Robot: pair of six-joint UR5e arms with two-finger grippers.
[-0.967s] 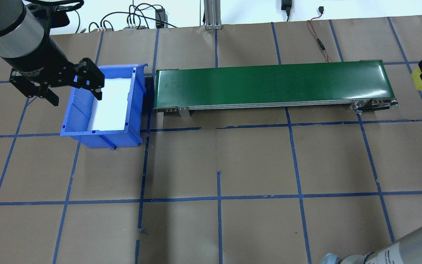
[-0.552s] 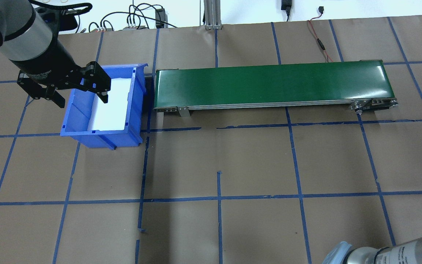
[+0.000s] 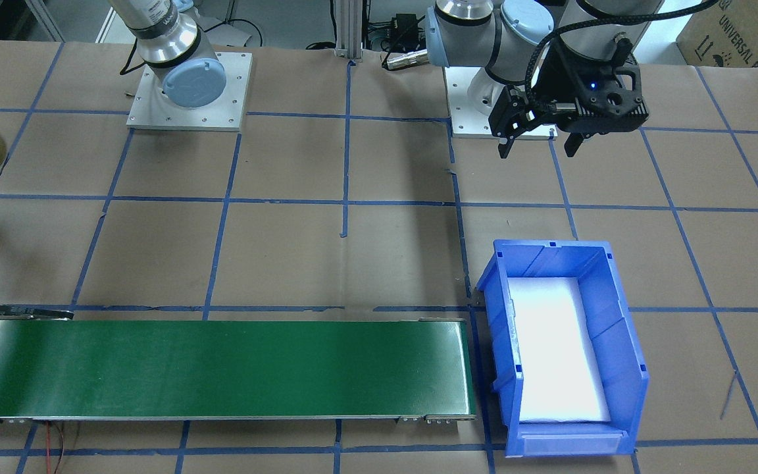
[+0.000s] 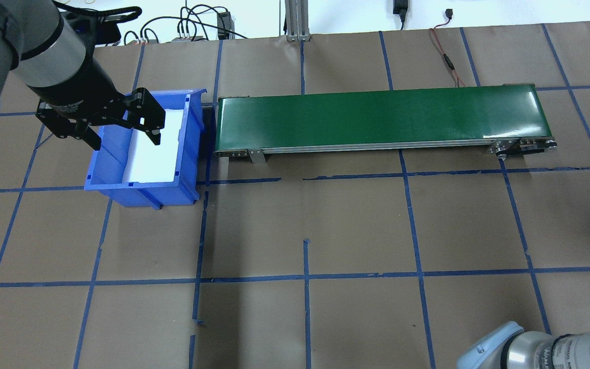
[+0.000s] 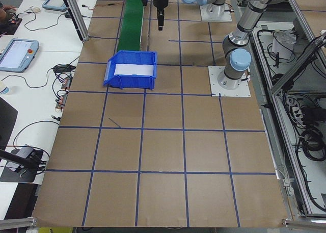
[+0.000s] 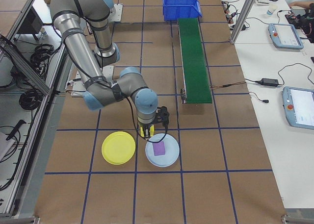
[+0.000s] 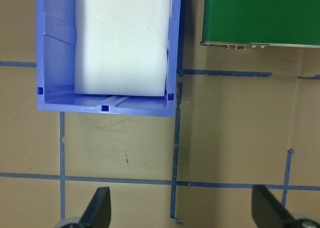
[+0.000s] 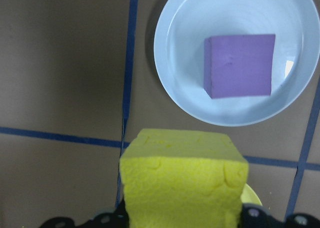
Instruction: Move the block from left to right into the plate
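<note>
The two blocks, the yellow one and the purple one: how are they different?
The yellow block is held up in the right claw; the purple block lies in the pale blue plate. The yellow one looks rough, the purple one smooth. Both are cube-like.

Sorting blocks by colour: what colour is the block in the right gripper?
Yellow block; clearest in the right wrist-mounted view.
</note>
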